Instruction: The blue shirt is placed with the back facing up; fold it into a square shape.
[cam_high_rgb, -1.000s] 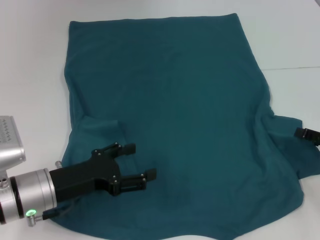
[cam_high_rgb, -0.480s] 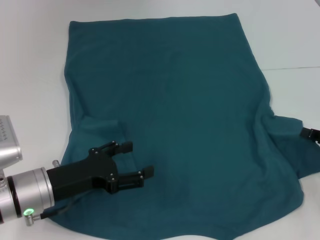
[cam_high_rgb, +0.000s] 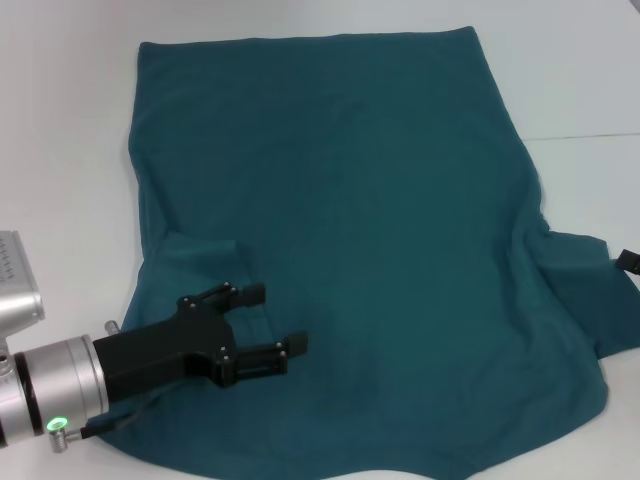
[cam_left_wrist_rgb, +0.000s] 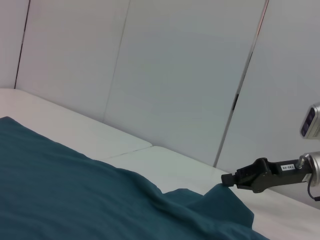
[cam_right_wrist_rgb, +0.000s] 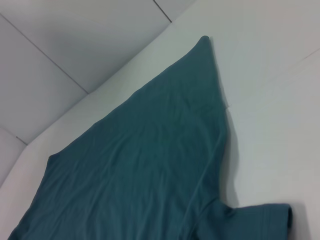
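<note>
The blue shirt (cam_high_rgb: 350, 200) lies spread flat on the white table, plain side up, hem at the far edge. Its left sleeve looks folded in over the body; its right sleeve (cam_high_rgb: 590, 290) sticks out sideways. My left gripper (cam_high_rgb: 279, 318) is open and empty, hovering over the shirt's near left part. My right gripper (cam_high_rgb: 629, 262) shows only as a black tip at the right edge, beside the right sleeve. The left wrist view shows the right gripper (cam_left_wrist_rgb: 226, 179) at the sleeve's edge, and the shirt (cam_left_wrist_rgb: 60, 190). The right wrist view shows the shirt (cam_right_wrist_rgb: 140, 170) and sleeve.
The white table (cam_high_rgb: 70, 130) surrounds the shirt, with a seam line (cam_high_rgb: 590, 136) on the right. Pale wall panels (cam_left_wrist_rgb: 175, 75) stand behind the table.
My right gripper has drawn back to the right, almost out of the head view. My left gripper has shifted slightly back toward the near left, still open.
</note>
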